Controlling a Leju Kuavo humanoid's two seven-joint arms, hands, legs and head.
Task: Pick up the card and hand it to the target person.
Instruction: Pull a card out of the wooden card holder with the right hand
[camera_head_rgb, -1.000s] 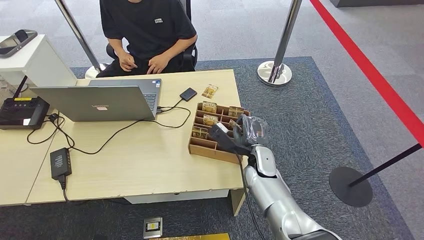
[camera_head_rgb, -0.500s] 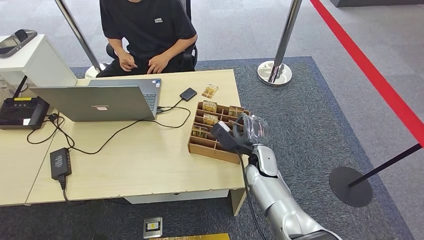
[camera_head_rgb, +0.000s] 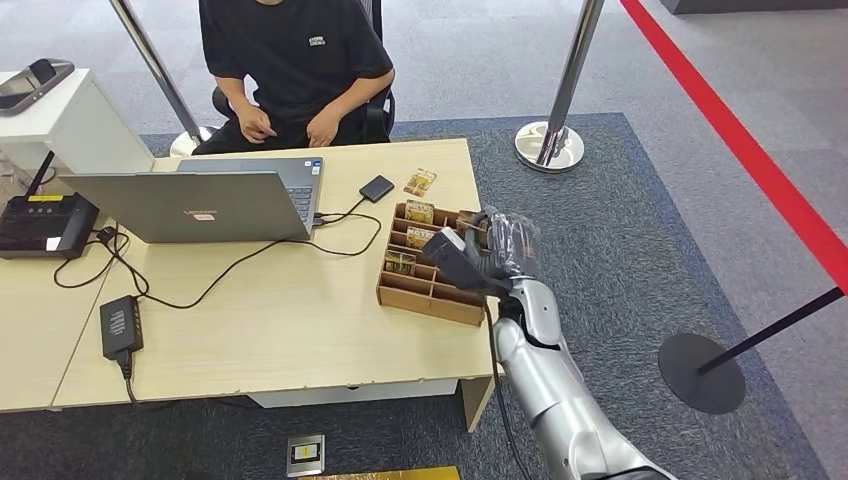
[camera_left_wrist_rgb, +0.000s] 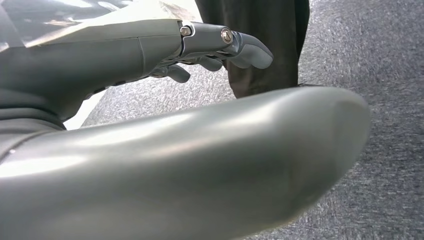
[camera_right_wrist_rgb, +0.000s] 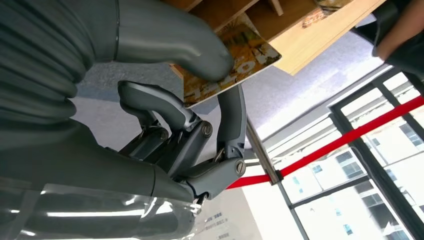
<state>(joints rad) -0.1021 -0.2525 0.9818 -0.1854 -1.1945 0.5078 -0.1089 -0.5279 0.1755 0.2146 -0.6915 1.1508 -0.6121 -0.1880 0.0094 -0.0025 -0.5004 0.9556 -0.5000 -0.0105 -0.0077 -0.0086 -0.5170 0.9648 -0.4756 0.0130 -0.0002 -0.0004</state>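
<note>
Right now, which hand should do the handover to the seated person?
Right. The right hand already pinches the card over the wooden organizer, nearest the person. The left hand hangs over carpet.

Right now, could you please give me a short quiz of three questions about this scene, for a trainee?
1. True or false: the right hand pinches a card between thumb and fingers.
2. What lies beside the card in the right wrist view? A) the laptop B) the wooden organizer C) the black power adapter
3. Fill in: the person sits behind the ____.

Key: 1 true; 2 B; 3 laptop.
</note>
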